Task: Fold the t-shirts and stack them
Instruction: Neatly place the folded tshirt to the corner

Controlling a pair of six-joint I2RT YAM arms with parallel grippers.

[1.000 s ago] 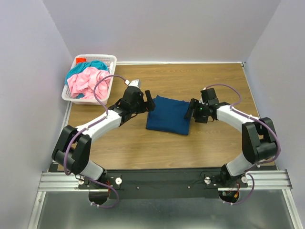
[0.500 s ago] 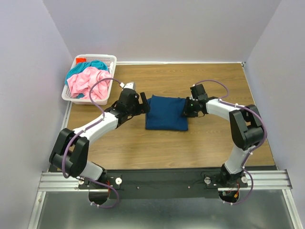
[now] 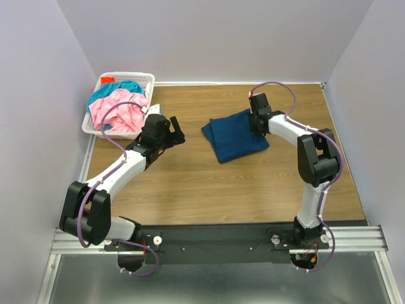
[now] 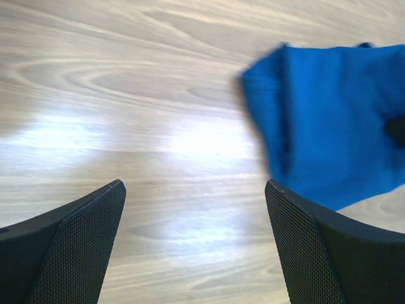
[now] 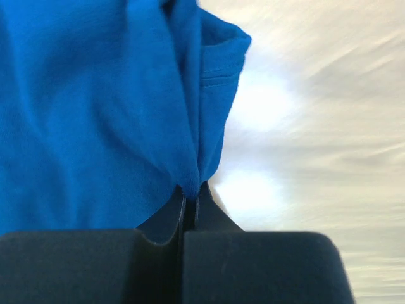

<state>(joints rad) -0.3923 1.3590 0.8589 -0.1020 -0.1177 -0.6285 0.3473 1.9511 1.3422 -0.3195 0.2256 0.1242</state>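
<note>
Right end effector (image 5: 190, 193): just clenched on the blue t-shirt (image 3: 233, 136), dragging it aside.
Left end effector (image 4: 195, 209): released, withdrawn.
Meaning: likely clearing folding space.

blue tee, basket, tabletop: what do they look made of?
blue tee: soft knit cloth, matte; it creases and drapes, and a stitched hem shows in the right wrist view.
basket: likely moulded white plastic; rigid lattice walls.
tabletop: wood grain, possibly laminate rather than solid wood, semi-gloss; bright glare patches on it.
</note>
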